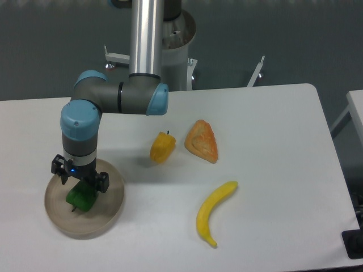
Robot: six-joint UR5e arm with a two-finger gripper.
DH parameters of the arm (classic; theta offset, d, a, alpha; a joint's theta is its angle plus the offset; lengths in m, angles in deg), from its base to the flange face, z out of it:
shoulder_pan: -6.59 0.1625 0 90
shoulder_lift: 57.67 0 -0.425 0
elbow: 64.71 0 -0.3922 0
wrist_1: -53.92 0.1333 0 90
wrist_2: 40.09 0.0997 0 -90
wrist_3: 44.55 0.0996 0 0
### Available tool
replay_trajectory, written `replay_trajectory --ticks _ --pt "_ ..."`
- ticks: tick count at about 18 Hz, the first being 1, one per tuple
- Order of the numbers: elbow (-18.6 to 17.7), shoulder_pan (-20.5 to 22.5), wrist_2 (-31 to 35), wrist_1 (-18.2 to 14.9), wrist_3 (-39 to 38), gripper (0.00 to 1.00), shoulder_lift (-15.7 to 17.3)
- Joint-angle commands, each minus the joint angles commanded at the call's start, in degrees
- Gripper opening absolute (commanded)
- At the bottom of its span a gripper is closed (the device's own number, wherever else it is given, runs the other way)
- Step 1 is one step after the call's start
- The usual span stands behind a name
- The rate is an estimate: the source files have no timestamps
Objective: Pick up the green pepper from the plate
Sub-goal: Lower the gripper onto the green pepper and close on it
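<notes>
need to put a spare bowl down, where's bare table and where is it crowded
Bare table lies right of the orange wedge and banana, out to the right edge. The near strip between the plate and banana is also free. It is crowded on the left: the pincer sits over the green pepper, with the yellow pepper close by the wedge.

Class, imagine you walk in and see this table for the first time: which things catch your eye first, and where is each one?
The arm's gripper draws the eye first, poised low over the green pepper, which lies on the plate at the table's front left. Next come the bright foods on the white table: a yellow-orange pepper and an orange wedge near the middle, and a banana in front of them.
</notes>
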Motion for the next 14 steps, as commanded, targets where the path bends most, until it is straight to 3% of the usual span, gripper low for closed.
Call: replay_trajectory --ticks 2,5,8,14 --pt "0.1 -0.1 0.3 0.1 0.0 0.97 -0.3" --pt "0.4 -0.1 0.2 0.0 0.2 0.58 -0.1" --pt "0.7 -0.2 0.3 -0.1 0.9 0.36 -0.1" --pt "1.5 0.0 -0.2 -0.3 1.4 0.30 0.7"
